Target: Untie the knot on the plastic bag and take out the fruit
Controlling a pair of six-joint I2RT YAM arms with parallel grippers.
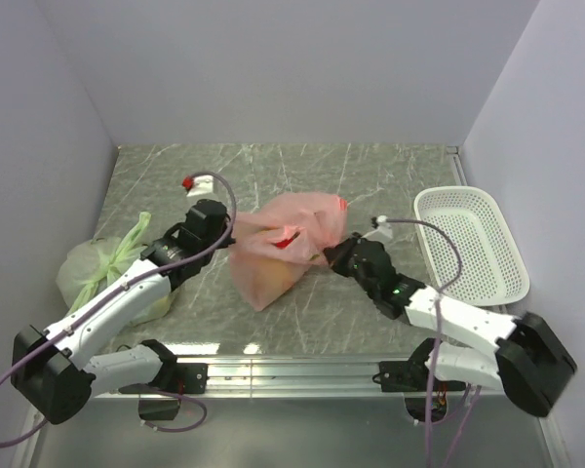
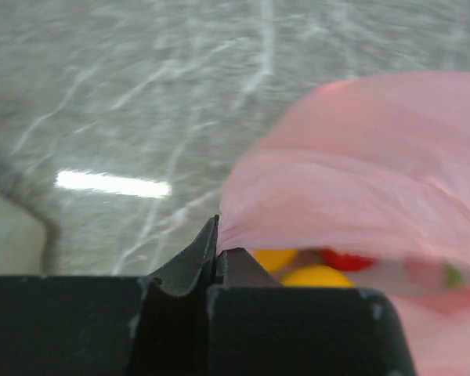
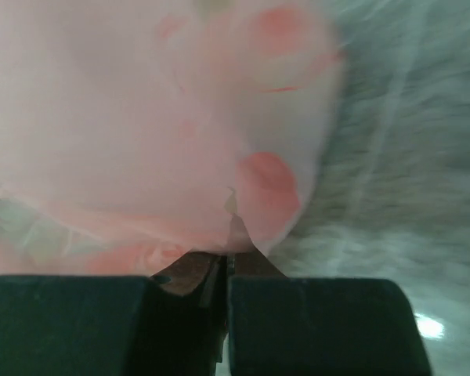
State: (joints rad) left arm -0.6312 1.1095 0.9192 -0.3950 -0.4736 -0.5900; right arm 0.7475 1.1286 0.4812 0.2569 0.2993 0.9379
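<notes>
1. The worktop (image 1: 370, 161) is closed in by walls on the left, far and right sides; the arm bases and a metal rail run along its near edge.
2. The pink bag (image 1: 273, 255) lies about mid-worktop, stretched between the two arms.
3. The left claw (image 1: 224, 237) is closed tight on the bag's left edge; in the left wrist view, film (image 2: 360, 180) spreads from the pinched fingertips (image 2: 217, 235).
4. The right claw (image 1: 331, 256) is likewise clamped together on the bag's right edge, with film (image 3: 141, 117) bunched at its tips (image 3: 229, 262).
5. Bare worktop lies between the bag and the far wall, and a narrower bare strip lies near of the bag.
6. A white basket (image 1: 502, 283) sits just beside the right wall, apart from the bag, with a bare gap between them.
7. A pale green bag (image 1: 93, 268) sits against the left wall, beside the left arm.
8. Count: two arms, two claws, two bags, one basket.
9. Under the pink film, the left wrist view shows two yellow fruits (image 2: 317, 276) and one red fruit (image 2: 348, 261).
</notes>
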